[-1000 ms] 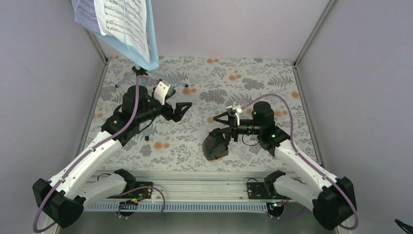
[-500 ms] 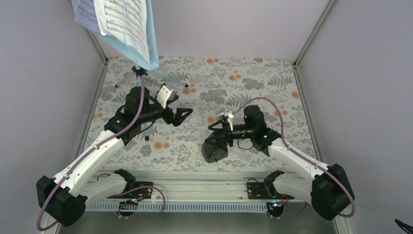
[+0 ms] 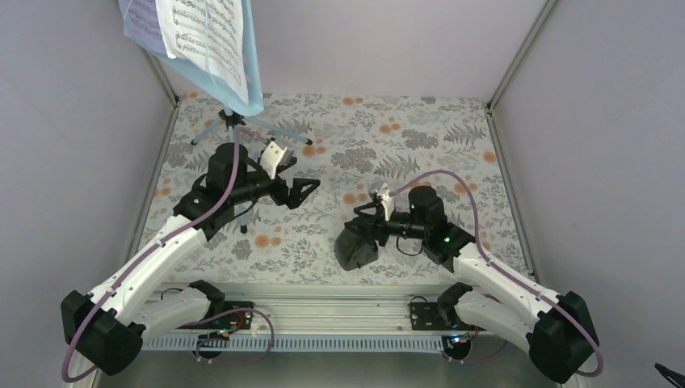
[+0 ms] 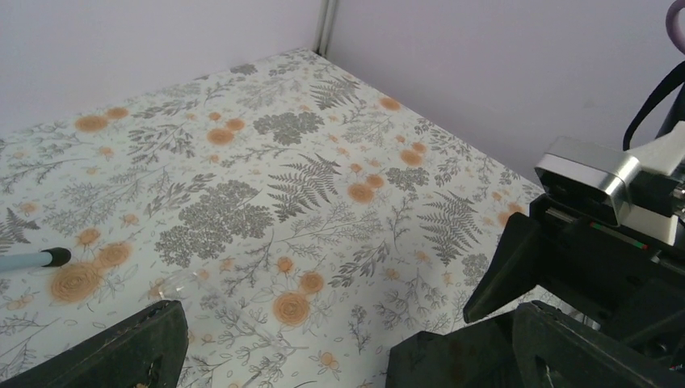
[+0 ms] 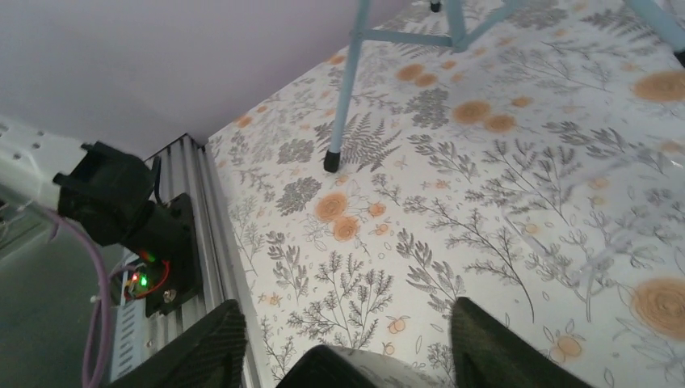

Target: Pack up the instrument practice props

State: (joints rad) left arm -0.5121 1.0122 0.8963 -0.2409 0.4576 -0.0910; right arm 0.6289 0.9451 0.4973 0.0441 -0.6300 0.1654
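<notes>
The light blue music stand (image 3: 252, 77) rises at the back left on thin tripod legs (image 3: 212, 132). A white sheet-music page (image 3: 202, 36) and a lavender page (image 3: 144, 18) rest on it. The small black metronome (image 3: 351, 247) stands on the cloth near the front middle. My right gripper (image 3: 365, 229) straddles its top. In the right wrist view the metronome's tip (image 5: 355, 370) shows between the fingers (image 5: 202, 347) with a gap on each side. My left gripper (image 3: 305, 187) hovers open and empty to the right of the tripod.
A floral cloth (image 3: 420, 137) covers the table, with grey walls on three sides. The stand's legs (image 5: 343, 97) spread over the back left. One black-tipped foot (image 4: 36, 259) lies left of my left gripper. A metal rail (image 3: 339, 311) runs along the near edge.
My right gripper has come down and nearer around the metronome, and its jaws have narrowed. The left arm dipped slightly, then stayed still.
</notes>
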